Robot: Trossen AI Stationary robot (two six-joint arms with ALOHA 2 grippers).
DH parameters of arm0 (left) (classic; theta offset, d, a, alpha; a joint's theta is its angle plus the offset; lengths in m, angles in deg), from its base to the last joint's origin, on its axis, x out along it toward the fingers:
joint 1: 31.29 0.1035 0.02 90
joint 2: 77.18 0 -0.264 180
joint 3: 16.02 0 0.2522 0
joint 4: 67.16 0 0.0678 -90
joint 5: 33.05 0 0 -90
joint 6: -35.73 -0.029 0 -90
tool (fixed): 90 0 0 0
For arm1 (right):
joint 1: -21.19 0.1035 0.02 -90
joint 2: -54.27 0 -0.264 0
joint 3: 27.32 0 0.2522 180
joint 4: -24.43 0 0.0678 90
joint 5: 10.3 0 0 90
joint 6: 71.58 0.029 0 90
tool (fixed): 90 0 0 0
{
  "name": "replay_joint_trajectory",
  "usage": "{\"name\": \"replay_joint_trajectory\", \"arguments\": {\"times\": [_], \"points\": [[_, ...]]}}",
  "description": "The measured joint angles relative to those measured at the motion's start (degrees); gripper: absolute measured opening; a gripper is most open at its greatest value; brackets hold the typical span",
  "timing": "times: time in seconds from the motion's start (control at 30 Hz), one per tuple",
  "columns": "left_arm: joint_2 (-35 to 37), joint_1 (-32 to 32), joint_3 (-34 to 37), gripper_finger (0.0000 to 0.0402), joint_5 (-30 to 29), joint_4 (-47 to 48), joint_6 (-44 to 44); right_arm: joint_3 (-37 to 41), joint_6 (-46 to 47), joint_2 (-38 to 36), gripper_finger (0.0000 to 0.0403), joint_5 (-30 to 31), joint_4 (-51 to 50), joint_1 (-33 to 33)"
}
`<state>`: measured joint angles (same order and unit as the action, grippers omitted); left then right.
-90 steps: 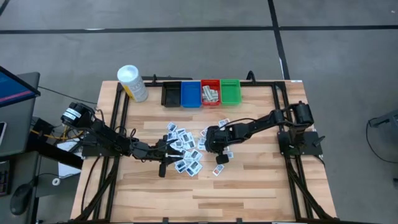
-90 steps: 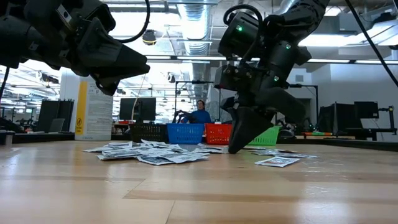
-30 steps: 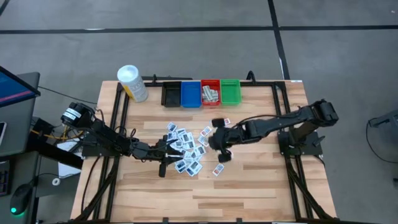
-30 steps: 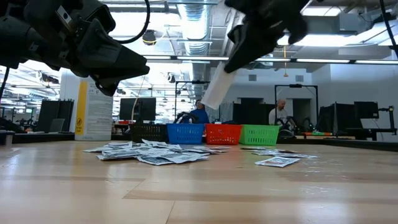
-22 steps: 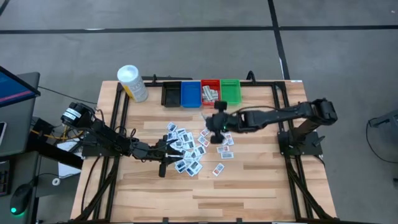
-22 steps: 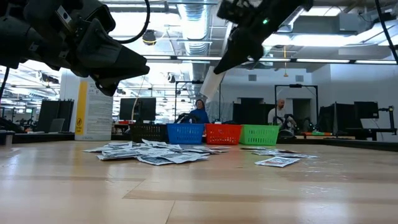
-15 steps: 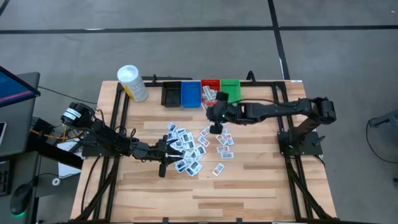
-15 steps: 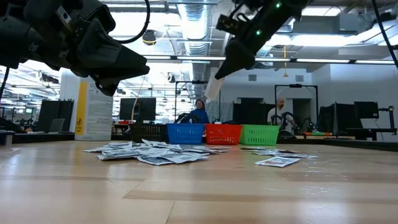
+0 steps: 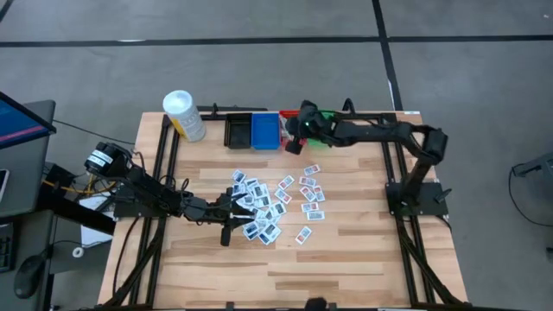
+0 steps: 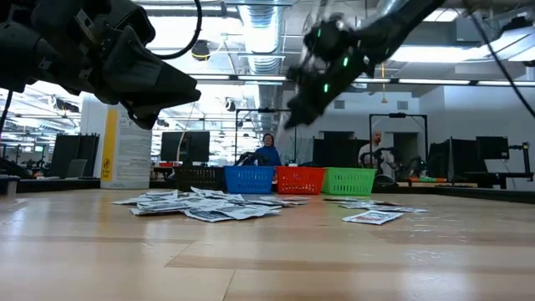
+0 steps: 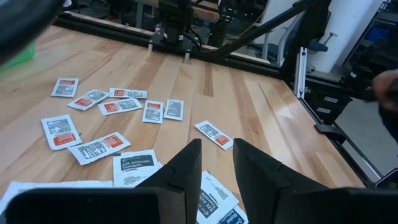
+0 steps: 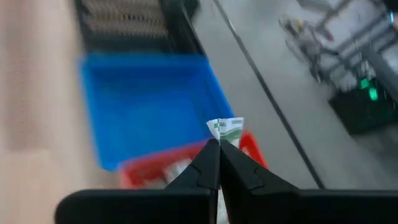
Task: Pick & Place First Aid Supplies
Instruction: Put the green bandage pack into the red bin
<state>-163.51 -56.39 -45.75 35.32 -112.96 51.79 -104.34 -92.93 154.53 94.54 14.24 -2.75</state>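
The first aid supplies [image 9: 270,206] lie as a loose pile of small flat packets on the middle of the wooden table; in the left wrist view they show as white packets with red or dark marks [image 11: 99,146]. My left gripper [image 9: 242,207] hovers open at the pile's left edge, and nothing sits between its fingers [image 11: 216,152]. My right gripper [image 9: 293,143] is at the far edge, over the red bin [image 12: 146,173] next to the blue bin [image 9: 265,130]. It is shut on one white-and-green packet [image 12: 225,129]. My right gripper pinches the packet between its two fingers; only the packet's crumpled free end [image 12: 226,126] sticks out past the fingertips [image 12: 208,163]. The fingers come from the table's right, slanting down. The packet is lifted clear, above the red and blue bins.
A row of small bins stands at the far edge: black [image 9: 238,131], blue, red and green [image 9: 325,126]. A white container with a yellow stripe [image 9: 183,115] stands at the far left. A black frame rail [image 9: 393,155] runs along the table's sides. People show in the room beyond [image 10: 269,150].
My right gripper has swung from above the pile toward the table's far edge, carrying the packet, and has turned and tipped upward on the way. It now hangs over the red and blue bins. It has stayed shut.
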Motion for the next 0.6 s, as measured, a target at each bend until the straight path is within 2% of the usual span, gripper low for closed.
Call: {"name": "replay_joint_trajectory", "arguments": {"times": [0.27, 0.6], "points": [[0.0, -0.2, 0.0, 0.0093, 0.0, 0.4, 0.9, 0.1, 2.2, 6.7, 0.0001, 0.2, 1.4, -4.1], [0.0, -0.2, 0.0, 0.0093, -0.3, 0.4, 0.6, 0.0, 3.1, 6.5, 0.0003, 0.2, 0.2, -2.6]]}}
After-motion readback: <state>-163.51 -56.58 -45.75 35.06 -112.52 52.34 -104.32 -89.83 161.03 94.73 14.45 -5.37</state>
